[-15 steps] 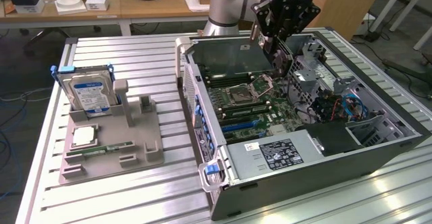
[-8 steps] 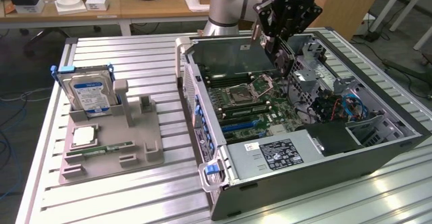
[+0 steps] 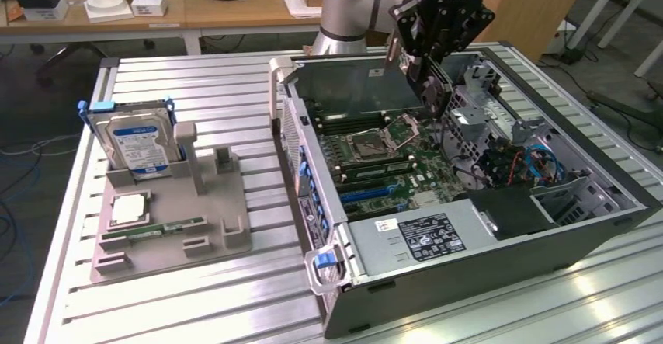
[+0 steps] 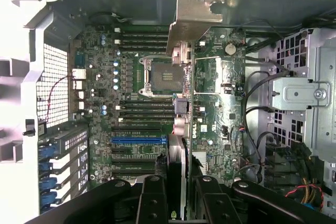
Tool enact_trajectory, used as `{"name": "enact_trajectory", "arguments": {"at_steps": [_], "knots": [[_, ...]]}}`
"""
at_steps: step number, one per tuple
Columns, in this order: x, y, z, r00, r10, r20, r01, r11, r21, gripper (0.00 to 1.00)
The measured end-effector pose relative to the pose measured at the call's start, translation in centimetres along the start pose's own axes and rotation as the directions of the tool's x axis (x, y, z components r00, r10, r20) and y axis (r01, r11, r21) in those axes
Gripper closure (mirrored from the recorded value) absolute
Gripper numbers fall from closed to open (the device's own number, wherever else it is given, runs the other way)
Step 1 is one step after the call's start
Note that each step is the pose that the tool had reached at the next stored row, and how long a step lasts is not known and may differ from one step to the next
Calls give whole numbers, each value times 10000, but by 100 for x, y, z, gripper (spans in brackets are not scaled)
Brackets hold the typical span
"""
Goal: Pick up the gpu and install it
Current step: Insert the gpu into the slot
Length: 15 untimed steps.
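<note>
Gripper (image 3: 429, 88): clamped on the gpu, hanging over the open computer case (image 3: 580, 227).
Fingers (image 4: 152, 200): black, one on each face of the card, with the card's thin edge pinched between them.
Gpu (image 3: 352, 88): upright on its long edge inside the case opening, above the motherboard (image 3: 389, 165); its lower edge looks clear of the board.
Exterior view: gives the card's broad dark face, running from the gripper toward the far wall of the case.
Wrist view: looks straight down the card, so it reads as a thin line crossing the board, with its silvery bracket (image 4: 195, 19) at the end away from the fingers.
CPU socket (image 4: 160, 77): square metal frame just beside the card's line.
Blue slot (image 4: 139, 141): long connector on the board, near one finger.
Cables (image 4: 262, 129): black loops beside a perforated metal cage.
Holder tray (image 3: 207, 212): grey, on the slatted table (image 3: 186, 305), well apart from the case on the exterior view's left.
Hard drive (image 3: 135, 138): silver with a blue label, standing upright in the tray.
RAM stick (image 3: 155, 227): narrow and green, lying flat in the tray.
Power supply label (image 3: 425, 235): white and black sticker at the near end of the case.
</note>
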<state>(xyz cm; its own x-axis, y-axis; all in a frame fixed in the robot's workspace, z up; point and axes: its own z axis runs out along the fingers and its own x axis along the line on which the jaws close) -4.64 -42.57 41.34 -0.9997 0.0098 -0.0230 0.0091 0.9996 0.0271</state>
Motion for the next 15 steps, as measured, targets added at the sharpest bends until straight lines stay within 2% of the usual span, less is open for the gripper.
{"name": "enact_trajectory", "arguments": {"at_steps": [6,8,15], "knots": [[0,0,0,9997,-232,-6,232,9997,-7,73],[0,0,1,9984,-567,-14,567,9984,-14,73],[0,0,0,9966,-829,-22,829,9966,-20,73]]}}
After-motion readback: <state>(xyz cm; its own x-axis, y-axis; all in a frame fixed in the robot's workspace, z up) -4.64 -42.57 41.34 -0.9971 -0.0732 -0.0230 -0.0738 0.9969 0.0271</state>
